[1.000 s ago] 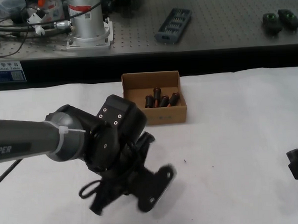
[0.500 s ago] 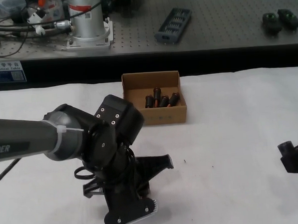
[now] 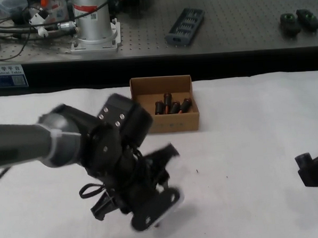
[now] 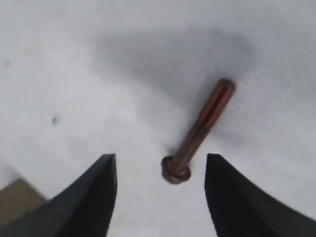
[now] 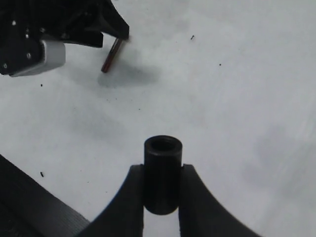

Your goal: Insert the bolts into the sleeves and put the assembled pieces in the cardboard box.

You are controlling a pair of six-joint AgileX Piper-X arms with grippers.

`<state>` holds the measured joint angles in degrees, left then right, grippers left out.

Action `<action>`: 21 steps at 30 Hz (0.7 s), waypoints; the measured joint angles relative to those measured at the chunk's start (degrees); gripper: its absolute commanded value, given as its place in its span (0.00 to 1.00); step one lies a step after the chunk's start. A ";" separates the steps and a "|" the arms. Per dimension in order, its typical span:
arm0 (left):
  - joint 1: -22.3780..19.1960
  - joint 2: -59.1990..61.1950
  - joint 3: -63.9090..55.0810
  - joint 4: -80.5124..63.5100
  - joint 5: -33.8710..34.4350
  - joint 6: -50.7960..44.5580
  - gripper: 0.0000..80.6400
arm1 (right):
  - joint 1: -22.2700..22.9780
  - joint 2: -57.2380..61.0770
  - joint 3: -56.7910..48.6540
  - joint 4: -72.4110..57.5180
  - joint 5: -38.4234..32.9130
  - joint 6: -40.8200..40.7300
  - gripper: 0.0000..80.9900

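Note:
A reddish bolt (image 4: 200,128) lies flat on the white cloth, its head between the fingers of my left gripper (image 4: 159,160). That gripper is open and hovers just above the bolt without touching it. In the right wrist view the same bolt (image 5: 111,54) lies under the left arm's gripper (image 5: 106,22), farther off. My right gripper (image 5: 162,173) is shut on a black sleeve (image 5: 163,148), held upright with its bore showing, above the cloth. In the high view the right gripper (image 3: 311,169) sits at the right edge. The cardboard box (image 3: 172,123) holds several assembled pieces (image 3: 171,105).
The left arm's bulky wrist (image 3: 117,142) stands in front of the box. A corner of the box (image 4: 15,200) appears beside my left gripper. White cloth (image 3: 246,146) covers the bench between the arms. Behind it is a perforated table with a metal post (image 3: 92,21) and cables.
The left arm's wrist has swung round and shifted over the cloth. The right gripper has come a little inward from the right edge with the sleeve.

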<state>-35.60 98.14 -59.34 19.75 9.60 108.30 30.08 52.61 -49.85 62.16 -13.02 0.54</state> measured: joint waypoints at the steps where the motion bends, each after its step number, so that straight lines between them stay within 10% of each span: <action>1: 0.00 -1.72 0.00 0.00 -0.18 -4.97 0.49 | 0.00 0.00 0.00 0.51 0.00 0.67 0.04; 16: -0.66 -12.52 0.00 3.44 -0.63 -131.58 0.49 | 0.00 0.00 0.00 4.16 0.00 9.34 0.04; 21: -0.66 -9.40 0.00 3.18 -0.81 -147.01 0.49 | 0.00 0.00 0.00 4.16 0.00 9.88 0.04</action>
<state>-36.26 88.74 -59.34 22.92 8.79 -38.71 30.08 52.61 -49.85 66.33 -13.02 10.42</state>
